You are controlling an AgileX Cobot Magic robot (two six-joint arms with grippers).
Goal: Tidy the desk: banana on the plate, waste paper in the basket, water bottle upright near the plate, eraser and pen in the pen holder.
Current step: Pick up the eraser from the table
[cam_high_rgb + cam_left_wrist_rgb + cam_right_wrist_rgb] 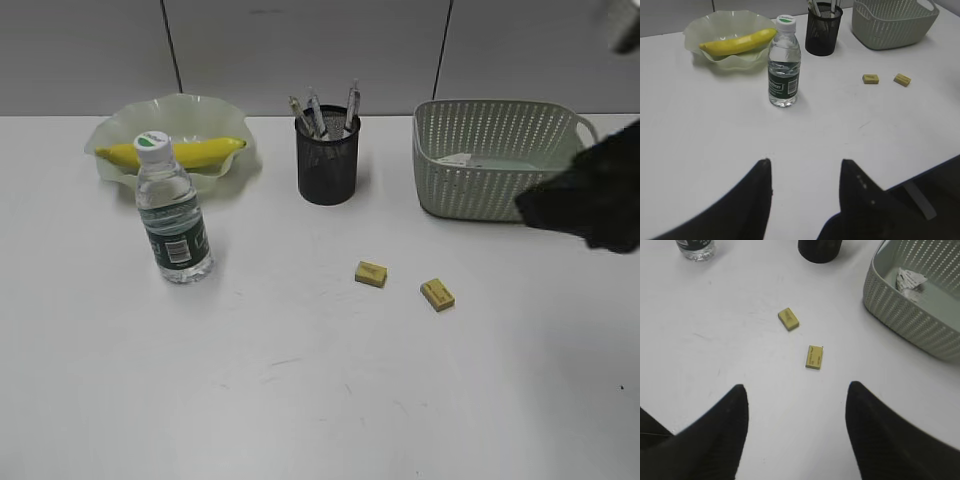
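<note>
desk (300, 400): 1 white tabletop; faint scuffs near the middle
banana (175, 153): 1; lying in the plate (110, 135), dark tip toward the pen holder; plate at back left, wavy rim
water bottle (172, 215): 1; upright, white cap on; just in front of the plate, apart from its rim as far as the exterior view shows
pen holder (328, 157): 1 black mesh cup, back centre, between plate and basket; pens (318, 112) stick out the top, about 4; exact count hard to tell
erasers: 2 yellow blocks on the bare desk in front of the pen holder and basket; left eraser (371, 273) and right eraser (437, 294) near each other, not touching; both outside the cup
basket (470, 185): 1, back right; perforated walls
waste paper (910, 280): 1 crumpled scrap; inside the basket, on its floor near the far wall
left gripper (806, 170): jaws spread, nothing between them; over bare desk, well in front of the bottle
right gripper (797, 395): jaws spread wide, empty; above the desk with the right eraser just ahead of the gap; the dark arm covers the basket's front right corner in the exterior view
</note>
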